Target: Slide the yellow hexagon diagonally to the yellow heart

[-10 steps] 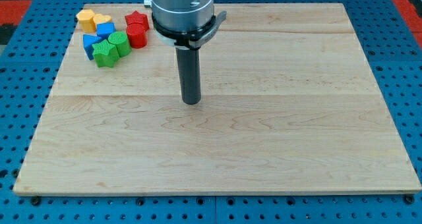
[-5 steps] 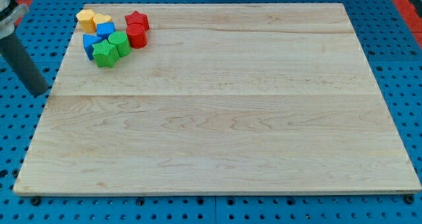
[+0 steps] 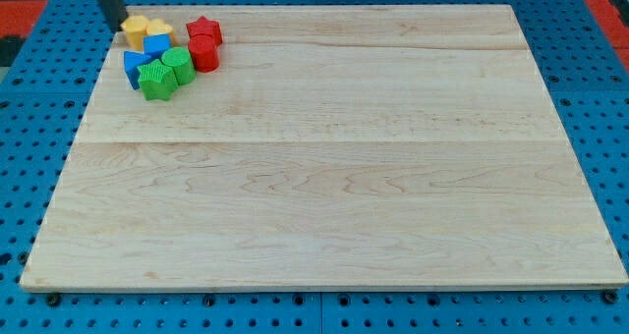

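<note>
- Fingers: your arm carries none, so no open or closed state applies; my tip (image 3: 116, 23) sits at the view's top left, touching the yellow hexagon's (image 3: 132, 26) left edge.
- Yellow heart (image 3: 154, 28) lies just right of the hexagon, touching it.
- Blue (image 3: 156, 45), green (image 3: 154, 81) and red (image 3: 204, 52) blocks cluster just below and right on the worktop (image 3: 334, 177).

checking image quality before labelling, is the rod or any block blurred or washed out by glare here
Camera view: my tip, beside the yellow hexagon at the top left, looks slightly soft, likely motion blur; the yellow heart, red star and green blocks read sharp; lighting is even, shadows faint, no strong glare on the wooden board.
</note>
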### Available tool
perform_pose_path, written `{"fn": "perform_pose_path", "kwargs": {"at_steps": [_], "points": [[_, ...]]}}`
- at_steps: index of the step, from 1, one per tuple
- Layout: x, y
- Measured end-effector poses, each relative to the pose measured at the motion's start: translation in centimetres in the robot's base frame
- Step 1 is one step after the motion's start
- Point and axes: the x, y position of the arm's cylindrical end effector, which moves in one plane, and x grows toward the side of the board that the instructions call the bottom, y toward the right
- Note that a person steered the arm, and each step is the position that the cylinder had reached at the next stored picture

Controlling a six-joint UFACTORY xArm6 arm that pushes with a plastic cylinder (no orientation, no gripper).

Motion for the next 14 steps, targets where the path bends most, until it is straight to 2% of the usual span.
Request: {"fn": "perform_pose_path", "kwargs": {"at_steps": [3, 4, 6, 8, 9, 10, 11, 12, 13, 14], "points": [[1.0, 4.1], [1.8, 7.4], [0.2, 11.1], [6.8, 16.4], [3.9, 16.9], [4.6, 19.7], [7.7, 18.8], [4.7, 13.6], [7.3, 13.0], [9.3, 19.0]]}}
